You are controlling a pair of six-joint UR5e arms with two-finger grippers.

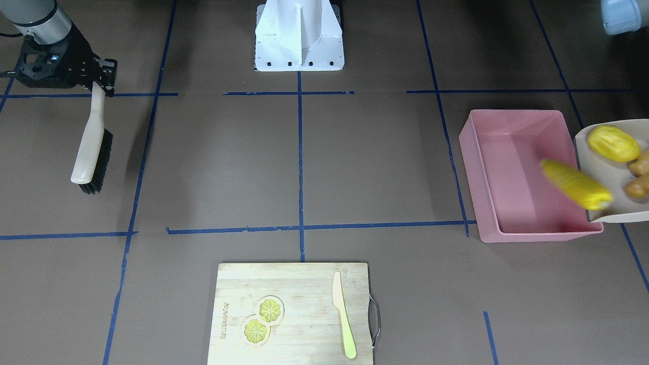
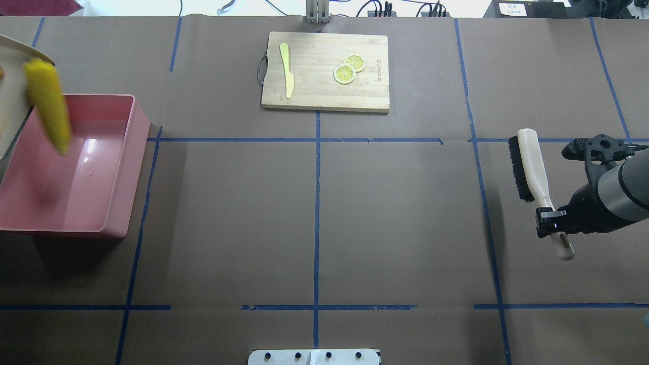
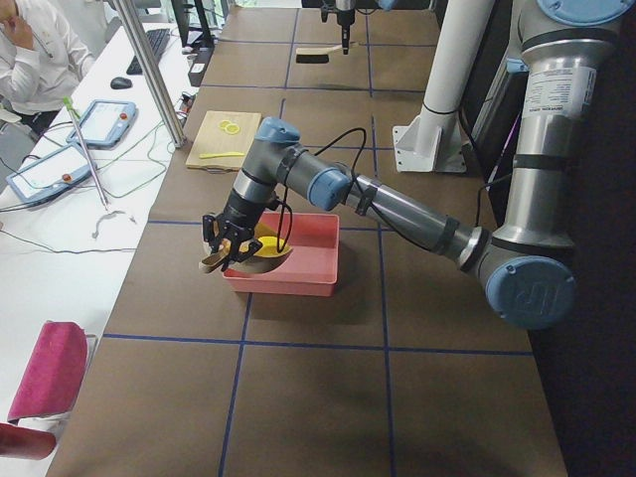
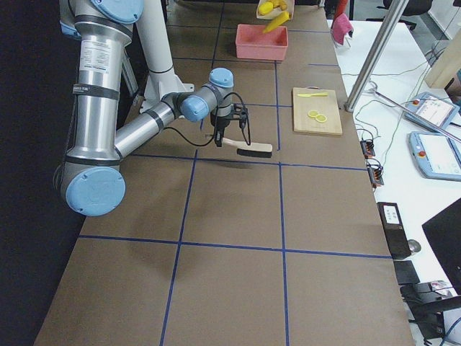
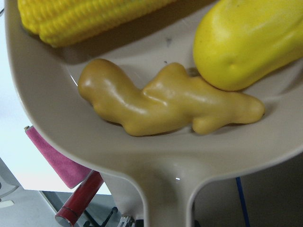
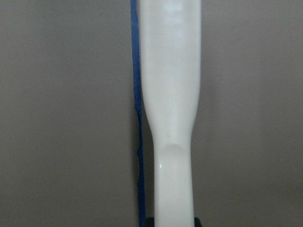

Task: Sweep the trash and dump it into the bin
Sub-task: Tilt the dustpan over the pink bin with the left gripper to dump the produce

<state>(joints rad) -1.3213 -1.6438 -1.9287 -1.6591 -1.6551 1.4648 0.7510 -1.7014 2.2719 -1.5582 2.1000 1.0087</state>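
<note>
**Operator:** While that dustpan (image 1: 604,170) hangs tilted beside the bin (image 1: 507,167), where's the trash?

**Robot:** The corn cob (image 1: 575,184) is blurred, half off the pan's lip and over the bin's inside. The rounded yellow lump (image 1: 613,143) and the ginger root (image 5: 165,101) lie touching on the pan.

**Operator:** And your grippers?

**Robot:** My left gripper (image 3: 221,243) is closed on the pan's handle. My right gripper (image 2: 550,219) is pinching the brush (image 2: 527,162) by its handle, over the surface (image 2: 405,213), well apart from the bin
</note>
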